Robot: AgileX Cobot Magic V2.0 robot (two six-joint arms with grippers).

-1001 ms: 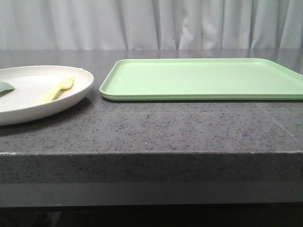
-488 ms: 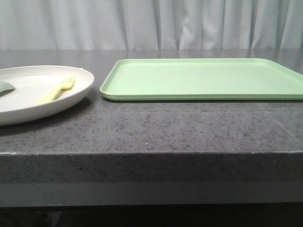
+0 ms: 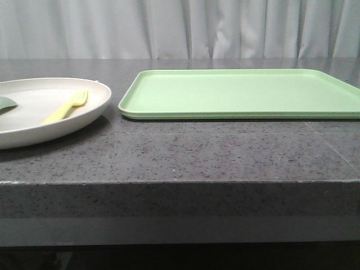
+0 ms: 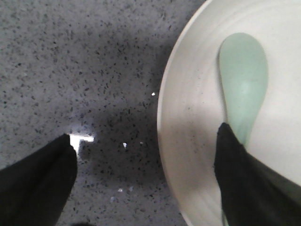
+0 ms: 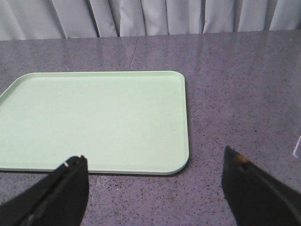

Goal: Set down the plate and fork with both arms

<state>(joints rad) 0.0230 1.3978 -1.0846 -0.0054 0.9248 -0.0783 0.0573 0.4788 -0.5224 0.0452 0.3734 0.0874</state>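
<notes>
The cream-white plate [image 3: 34, 121] sits at the left of the dark stone table. The pale-yellow fork [image 3: 66, 107] lies on it, tines toward the tray. A teal-green rounded utensil piece [image 3: 7, 103] also lies on the plate and shows in the left wrist view [image 4: 243, 80]. My left gripper [image 4: 146, 141] is open, its fingers straddling the plate's rim [image 4: 175, 141], one over the table, one over the plate. My right gripper [image 5: 154, 162] is open and empty above the table, near the tray's corner. Neither gripper shows in the front view.
A flat rectangular light-green tray [image 3: 242, 93] lies at the centre and right of the table, also in the right wrist view [image 5: 94, 122]. A grey curtain hangs behind. The table's front edge [image 3: 180, 183] runs across the front view.
</notes>
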